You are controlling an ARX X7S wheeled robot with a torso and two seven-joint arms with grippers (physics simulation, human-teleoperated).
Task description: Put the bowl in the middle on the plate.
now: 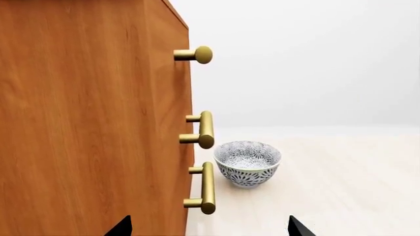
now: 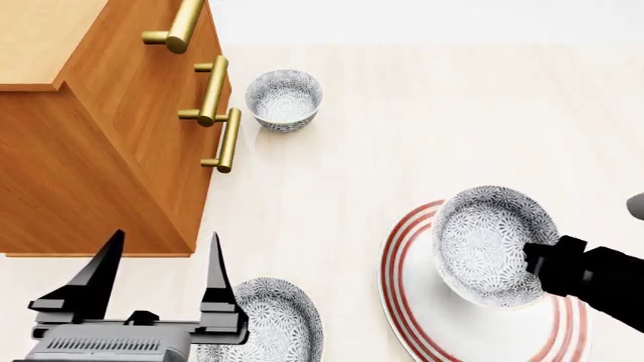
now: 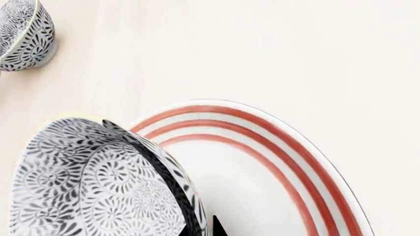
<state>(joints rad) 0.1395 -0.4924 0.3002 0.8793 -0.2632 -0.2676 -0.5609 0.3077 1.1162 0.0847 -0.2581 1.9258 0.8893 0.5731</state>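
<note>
The bowl (image 2: pixel 488 241), white with a dense grey-blue floral pattern, is held tilted over the far part of the plate (image 2: pixel 412 302), a large white plate with red rings. My right gripper (image 2: pixel 533 264) is shut on its rim. In the right wrist view the bowl (image 3: pixel 85 187) fills the lower corner, the right gripper (image 3: pixel 203 227) pinches its wall, and the plate (image 3: pixel 262 172) lies behind it. I cannot tell whether bowl and plate touch. My left gripper (image 2: pixel 165 240) stands open and empty beside the cabinet; the left gripper (image 1: pixel 210 226) shows only its two tips.
A wooden cabinet (image 2: pixel 90 136) with brass handles (image 2: pixel 211 94) fills the left; the left wrist view shows the cabinet (image 1: pixel 85 123) close by. One look-alike bowl (image 2: pixel 285 99) (image 1: pixel 248 162) sits by its handles. Another bowl (image 2: pixel 264 320) lies near my left gripper.
</note>
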